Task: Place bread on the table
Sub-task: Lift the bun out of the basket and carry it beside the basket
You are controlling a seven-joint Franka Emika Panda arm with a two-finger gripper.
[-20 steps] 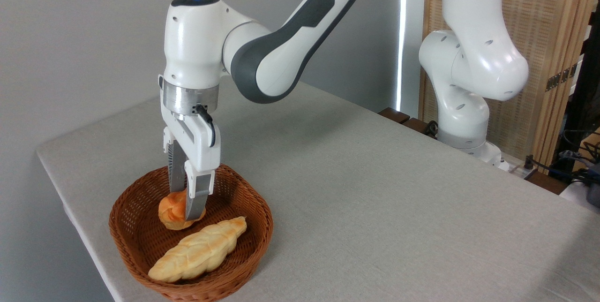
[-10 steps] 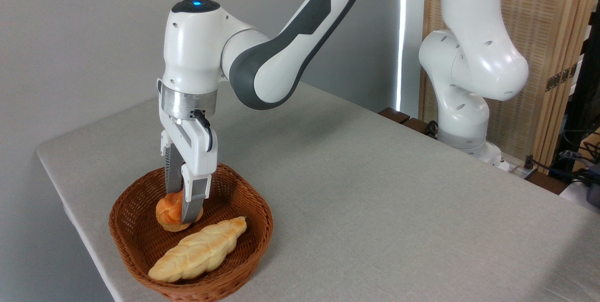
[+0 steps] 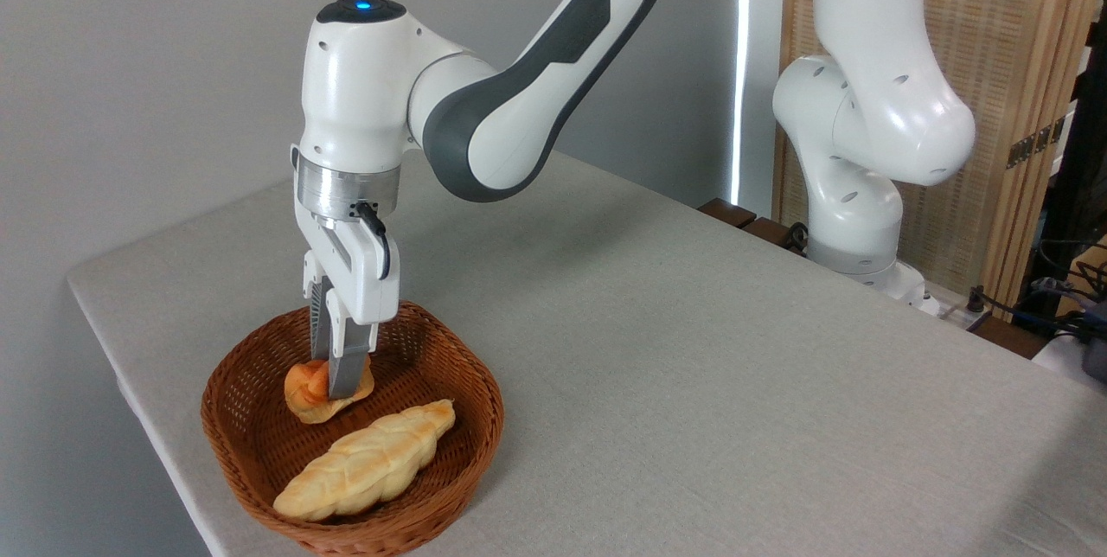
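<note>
The small orange bread (image 3: pixel 308 394) with a knotted top sits in the brown wicker basket (image 3: pixel 432 349) at the table's front left. My gripper (image 3: pixel 334 377) points straight down into the basket and is shut on the bread, squeezing it between the two fingers. One finger (image 3: pixel 346 367) covers the bun's right part. The bun looks tilted and still rests on the basket floor. The table (image 3: pixel 675 349) is covered in light grey cloth and stretches to the right.
A long pale-yellow braided loaf (image 3: pixel 367 462) lies in the basket in front of the bun. The arm's white base (image 3: pixel 856 220) stands at the table's far right edge. A wooden screen and cables are behind it.
The fingers have closed further on the bun, flattening it, and the gripper has moved down a little, with the bun tilting as it is squeezed.
</note>
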